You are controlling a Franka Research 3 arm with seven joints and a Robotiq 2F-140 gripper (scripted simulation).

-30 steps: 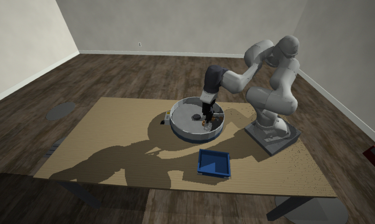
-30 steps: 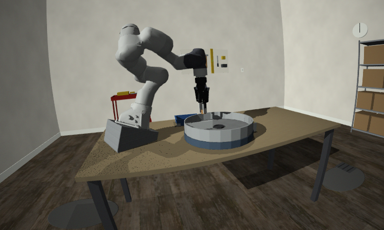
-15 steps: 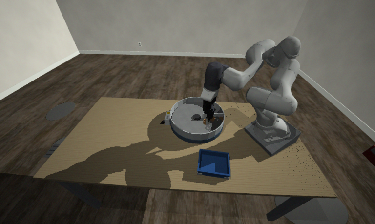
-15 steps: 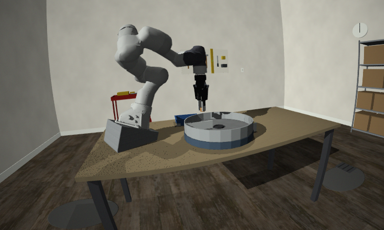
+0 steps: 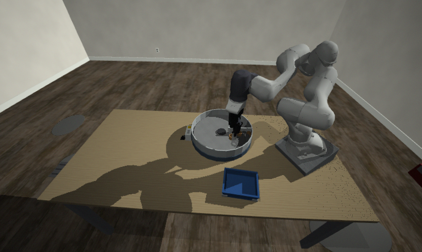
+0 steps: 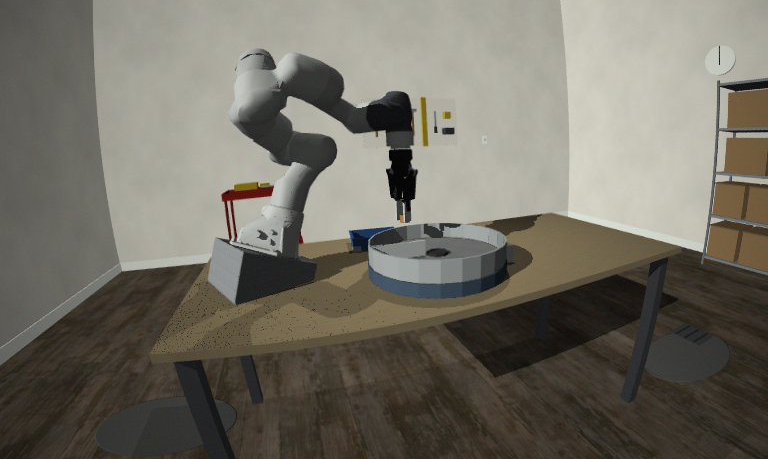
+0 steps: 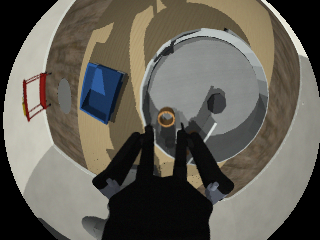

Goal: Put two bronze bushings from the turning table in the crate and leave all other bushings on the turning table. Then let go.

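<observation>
- My top view looks from high beyond the crate [image 5: 240,196] [image 6: 368,238] [image 7: 95,108] side, slanting down across the whole worktable [image 5: 139,150] [image 6: 577,242] [image 7: 137,50] from well back.
- My exterior view faces it from the opposite side, lower and also well back, at a shallow downward angle.
- My wrist view rides close behind the gripper [image 5: 235,138] [image 6: 403,214] [image 7: 165,127], facing down past its fingers, very wide.
- I see the turning table [image 5: 221,152] [image 6: 436,269] [image 7: 263,90] and crate in top and exterior alike; the wrist view shares both.
</observation>
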